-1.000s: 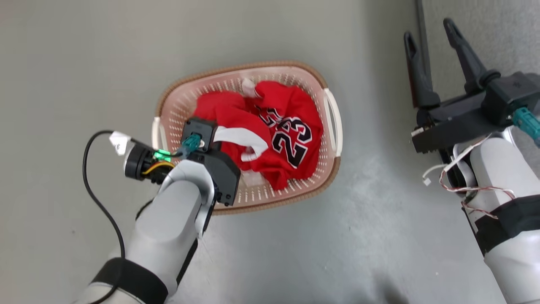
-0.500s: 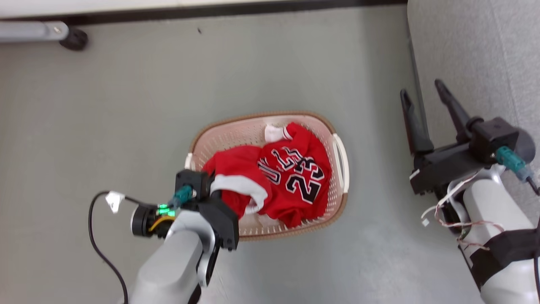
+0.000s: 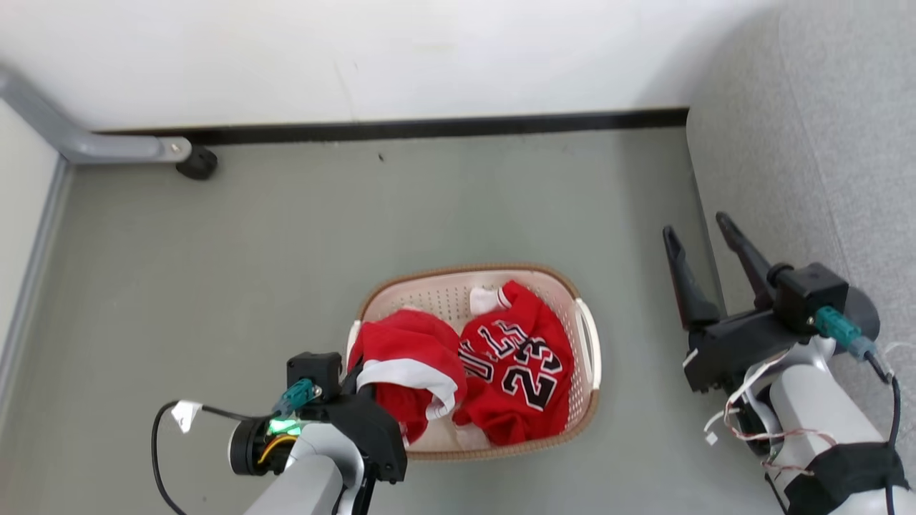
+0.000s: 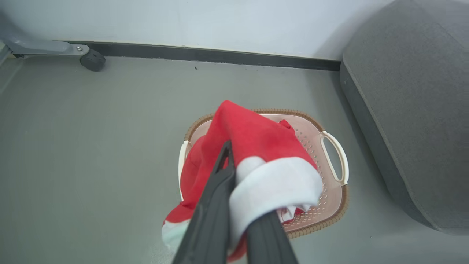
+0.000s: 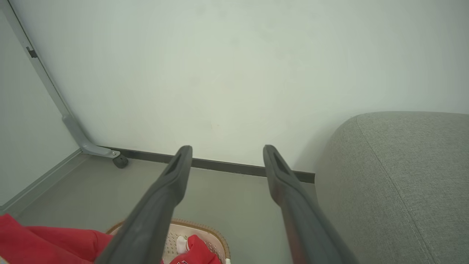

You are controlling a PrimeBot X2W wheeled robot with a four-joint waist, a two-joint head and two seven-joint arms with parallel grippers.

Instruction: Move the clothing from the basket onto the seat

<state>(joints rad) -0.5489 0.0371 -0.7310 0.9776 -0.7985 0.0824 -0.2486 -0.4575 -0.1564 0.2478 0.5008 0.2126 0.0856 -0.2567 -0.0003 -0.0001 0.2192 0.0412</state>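
Presently, left gripper [image 4: 231, 172] pinches striped garment [image 4: 256, 135] over the basket [image 3: 494, 272]; the seat [image 3: 823, 143] lies right of the basket, nearer the spread right gripper [image 3: 695, 225].

Head view looks down on the basket [image 3: 436, 293]; left wrist view sits closer above it. Right wrist view faces the wall [image 5: 234, 73]; all share the seat [image 3: 823, 143].
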